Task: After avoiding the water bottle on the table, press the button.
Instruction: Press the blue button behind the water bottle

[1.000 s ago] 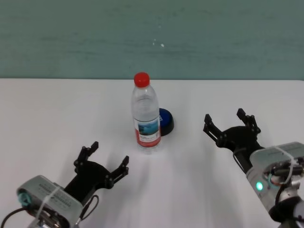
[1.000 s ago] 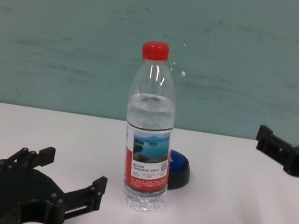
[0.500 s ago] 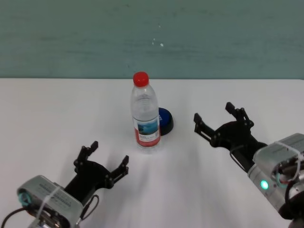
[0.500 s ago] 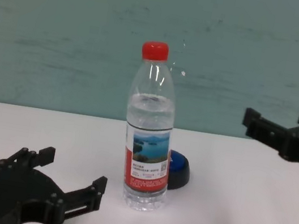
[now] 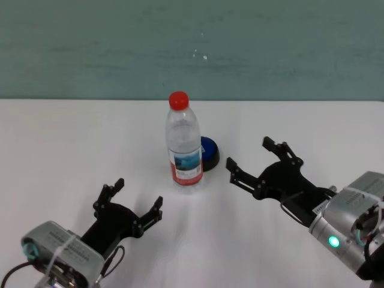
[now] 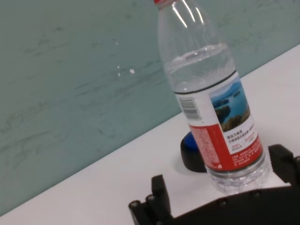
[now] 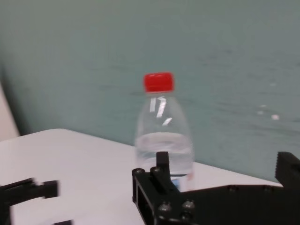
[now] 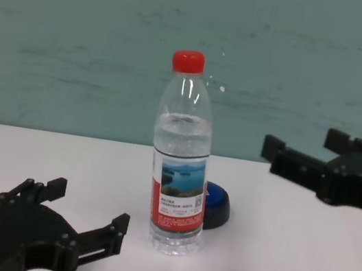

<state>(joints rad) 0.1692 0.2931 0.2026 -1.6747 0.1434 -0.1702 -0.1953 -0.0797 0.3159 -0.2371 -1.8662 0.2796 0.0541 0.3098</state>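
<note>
The water bottle (image 5: pixel 183 147) stands upright near the middle of the white table (image 5: pixel 60 138), with its red cap and lake label (image 8: pixel 178 191). The blue button (image 5: pixel 209 152) sits just behind and right of it, partly hidden by the bottle (image 8: pixel 215 207). My right gripper (image 5: pixel 249 157) is open and empty, raised above the table to the right of the bottle and button, fingers pointing left toward them (image 8: pixel 300 152). My left gripper (image 5: pixel 137 200) is open and empty, low at the front left. The bottle (image 6: pixel 211 98) and button (image 6: pixel 190 152) show in the left wrist view; the bottle (image 7: pixel 161 136) is in the middle of the right wrist view.
A teal wall (image 5: pixel 192 48) rises behind the table's far edge. Bare white table surface lies to the left and to the far right of the bottle.
My right gripper has swung left, from the far right toward the bottle and button, staying open. The left arm, bottle and button have not moved.
</note>
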